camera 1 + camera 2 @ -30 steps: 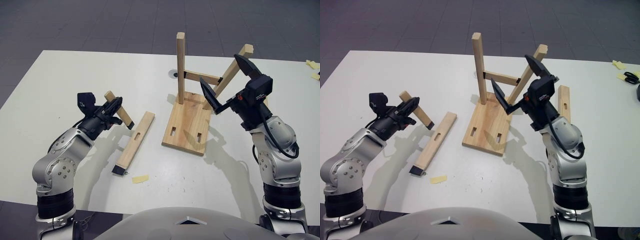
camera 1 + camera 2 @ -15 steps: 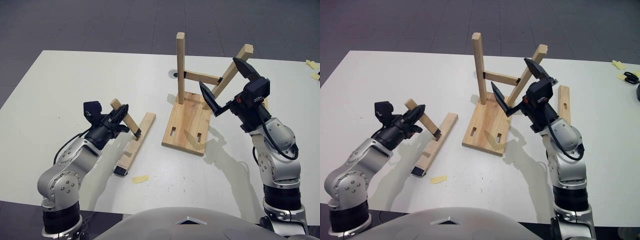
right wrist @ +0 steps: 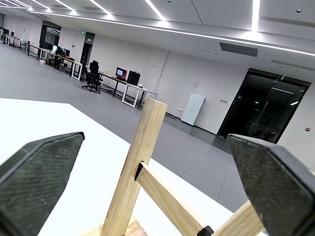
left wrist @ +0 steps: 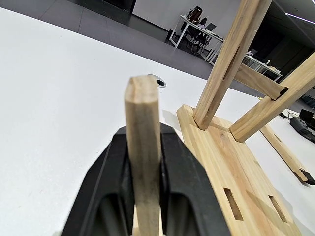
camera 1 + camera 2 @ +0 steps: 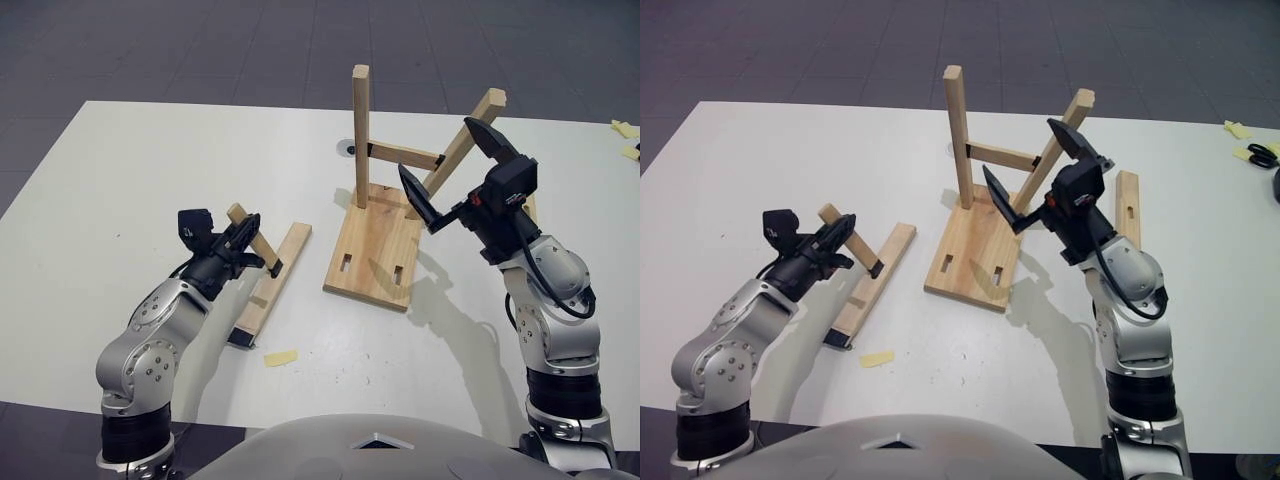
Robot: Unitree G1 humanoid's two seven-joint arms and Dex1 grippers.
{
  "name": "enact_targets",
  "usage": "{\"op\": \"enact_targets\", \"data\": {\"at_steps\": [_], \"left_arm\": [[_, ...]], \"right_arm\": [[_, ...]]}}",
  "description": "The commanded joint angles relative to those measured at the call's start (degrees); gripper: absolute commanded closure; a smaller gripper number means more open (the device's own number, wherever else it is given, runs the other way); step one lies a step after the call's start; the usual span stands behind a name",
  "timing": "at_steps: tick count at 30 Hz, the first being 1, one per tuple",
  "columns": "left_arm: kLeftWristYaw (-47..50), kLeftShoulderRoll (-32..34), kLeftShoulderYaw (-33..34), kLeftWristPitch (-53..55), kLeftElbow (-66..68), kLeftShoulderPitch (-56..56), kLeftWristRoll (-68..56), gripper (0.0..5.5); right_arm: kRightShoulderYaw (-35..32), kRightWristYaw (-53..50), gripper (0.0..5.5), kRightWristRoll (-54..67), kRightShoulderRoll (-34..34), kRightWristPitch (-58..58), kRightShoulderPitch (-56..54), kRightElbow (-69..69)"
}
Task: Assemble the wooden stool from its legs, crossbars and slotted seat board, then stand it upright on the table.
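Your stool looks about half built to me. The slotted seat board [image 5: 372, 250] lies flat on the bench [image 5: 150, 150], underside up, just below your right claw [image 5: 437, 147]. Two legs are already plugged in at its far end. The straight leg [image 5: 360, 130] stands upright, the leaning leg [image 5: 470, 135] tips outward, and a crossbar [image 5: 405, 154] links them. The two slots at the board's near end are empty, so I reckon two more legs and a second crossbar are left, then flipping it upright.

It's all pale, plain, square-cut wood.

Your right claw is spread wide, fingers either side of the leaning leg, apparently not touching it. Your left claw [image 5: 243, 235] is clamped on a short wooden piece [image 4: 142, 113], likely that second crossbar. It's tilted, dark-tipped low end at a loose leg [image 5: 272, 285] lying on the bench right beside that claw; can't tell if they touch. Another loose leg [image 5: 1127, 205] lies just beyond the right claw.
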Motion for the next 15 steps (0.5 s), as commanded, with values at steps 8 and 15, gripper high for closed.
{"op": "enact_targets", "data": {"at_steps": [8,15], "left_arm": [[-1.9,3.7,-5.1,-1.9,-2.7,5.1,9.5,5.08],[-2.5,-0.9,-9.4,-15.4,5.3,14.4,19.3,5.08]], "right_arm": [[-0.4,-0.9,0.1,-0.9,0.2,-1.1,-0.8,0.0],[0.2,0.0,0.1,-1.2,-0.4,-1.8,-2.6,0.4]]}}
